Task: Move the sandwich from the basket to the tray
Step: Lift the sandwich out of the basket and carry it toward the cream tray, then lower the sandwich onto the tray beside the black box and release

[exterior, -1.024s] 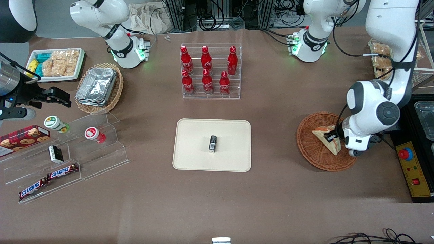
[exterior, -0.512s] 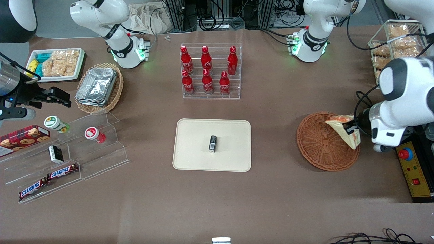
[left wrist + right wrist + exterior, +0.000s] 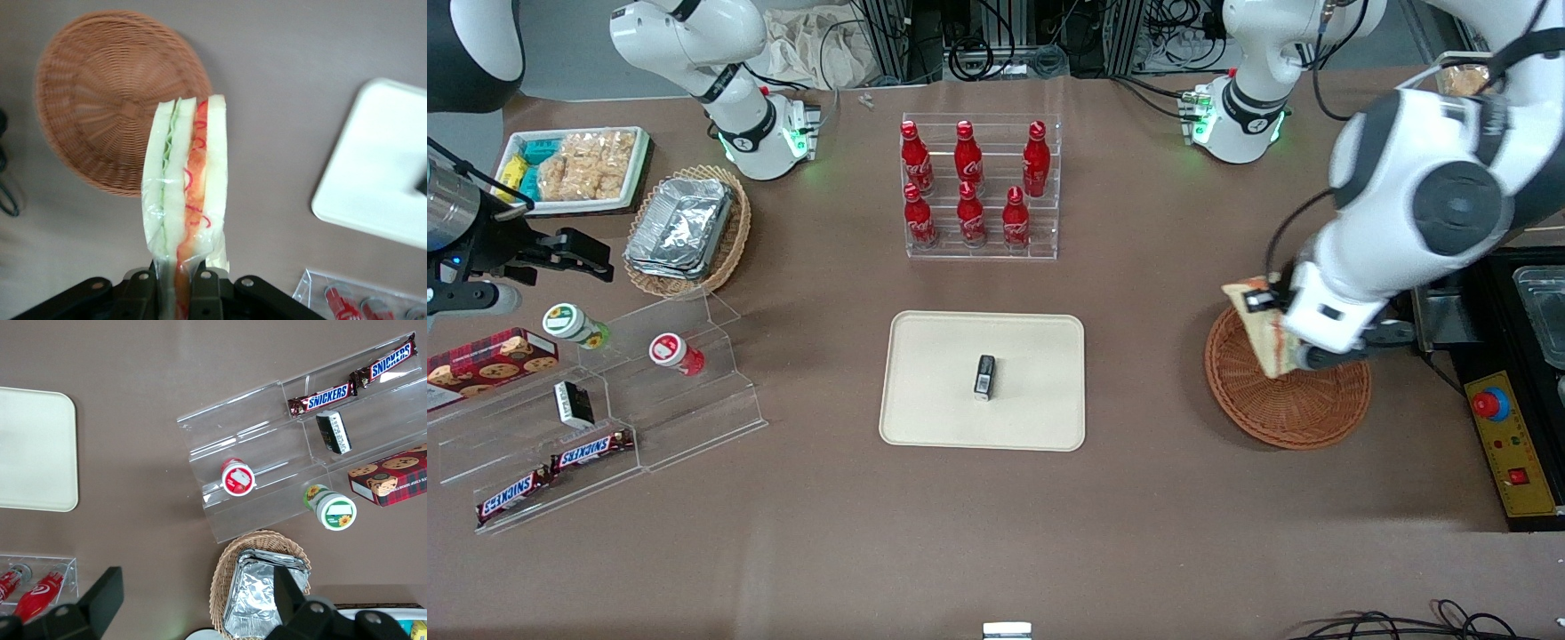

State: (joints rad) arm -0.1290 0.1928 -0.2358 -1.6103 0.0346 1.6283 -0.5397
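Note:
My left gripper (image 3: 1265, 304) is shut on the sandwich (image 3: 1264, 342), a plastic-wrapped wedge of white bread with red and green filling. It hangs in the air above the rim of the reddish-brown wicker basket (image 3: 1303, 404), on the side nearest the tray. In the left wrist view the sandwich (image 3: 187, 180) stands edge-on out of the gripper (image 3: 179, 283), with the basket (image 3: 100, 100) bare below it and a corner of the tray (image 3: 380, 173) beside it. The cream tray (image 3: 934, 356) lies mid-table with a small black box (image 3: 984, 376) on it.
A clear rack of red bottles (image 3: 980, 187) stands farther from the camera than the tray. A yellow box with a red stop button (image 3: 1507, 440) lies beside the basket. Toward the parked arm's end are a tan basket of foil containers (image 3: 685, 229) and a clear snack shelf (image 3: 605, 400).
The gripper lifted the sandwich out of the basket, then carried it higher over the basket's tray-side rim.

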